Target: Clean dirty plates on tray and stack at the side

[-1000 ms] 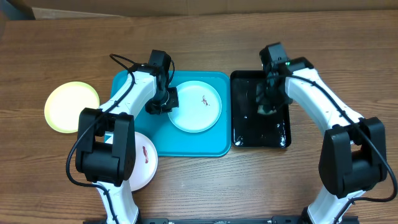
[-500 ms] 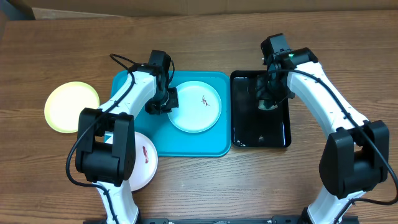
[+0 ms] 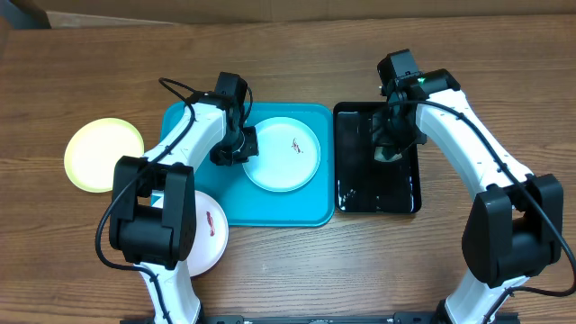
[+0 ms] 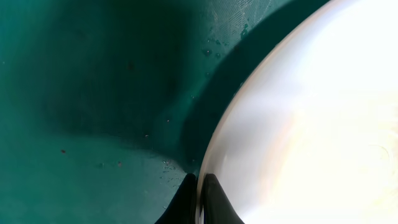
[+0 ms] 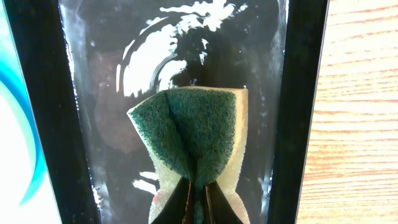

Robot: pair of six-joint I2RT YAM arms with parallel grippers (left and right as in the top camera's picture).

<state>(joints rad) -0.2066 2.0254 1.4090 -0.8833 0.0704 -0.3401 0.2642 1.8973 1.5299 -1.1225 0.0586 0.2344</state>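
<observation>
L jaws: pinching rim of pale blue plate (image 3: 283,155), on teal tray (image 3: 270,209) | R jaws: pinching green sponge (image 5: 199,137) over black tray (image 3: 378,193) | yellow plate (image 3: 103,155): bench (image 3: 297,270), L of tray | white plate (image 3: 211,238): bench, by tray front-L corner

Arms (image 3: 193,135) white, blk joints, blk cables

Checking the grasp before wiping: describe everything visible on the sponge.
The sponge has a dark green scouring face on a pale yellowish foam body. It looks soft: the right gripper, shut on its near edge, pinches it into a crease down the middle. It sits over the glossy, wet black tray; whether it touches the tray's floor cannot be told.
</observation>
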